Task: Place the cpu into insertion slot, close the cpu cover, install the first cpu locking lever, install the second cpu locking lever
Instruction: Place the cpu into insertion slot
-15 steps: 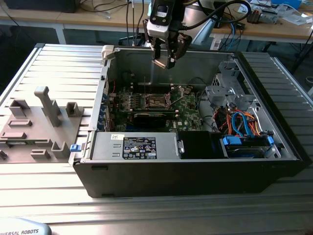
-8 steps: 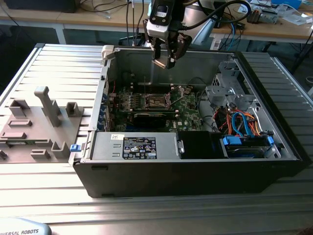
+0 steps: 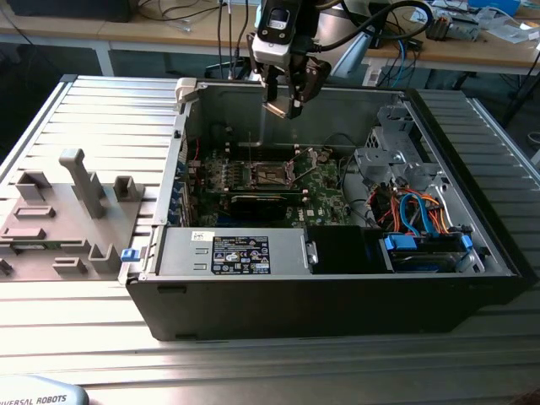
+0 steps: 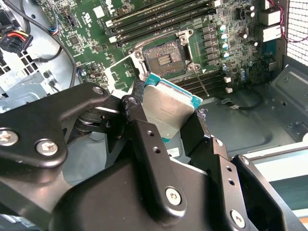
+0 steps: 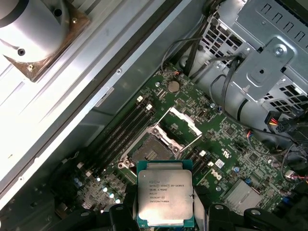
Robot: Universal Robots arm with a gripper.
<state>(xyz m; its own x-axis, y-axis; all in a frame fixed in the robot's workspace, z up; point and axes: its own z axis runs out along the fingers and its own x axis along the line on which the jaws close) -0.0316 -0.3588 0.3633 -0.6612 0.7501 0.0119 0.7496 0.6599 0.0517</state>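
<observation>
My gripper (image 3: 283,108) hangs above the open computer case, over its back wall, shut on the cpu (image 3: 277,110). In both wrist views the cpu (image 5: 165,197) (image 4: 168,108) is a silver-topped square chip with a teal edge, clamped by its sides between black fingers (image 4: 144,144). Below it, on the green motherboard (image 3: 325,187), the insertion slot (image 5: 148,153) (image 4: 166,59) (image 3: 272,175) lies open and bare. The cpu cover (image 5: 184,120) (image 4: 119,73) is swung up beside the slot. A thin locking lever (image 4: 199,79) stands loose next to the slot.
Black memory slots lie just in front of the slot. A labelled power supply (image 3: 236,253) fills the case front. A metal drive cage (image 3: 396,152) and blue cables (image 3: 418,211) sit toward the exterior view's right. A grey fixture tray (image 3: 59,219) lies outside the case.
</observation>
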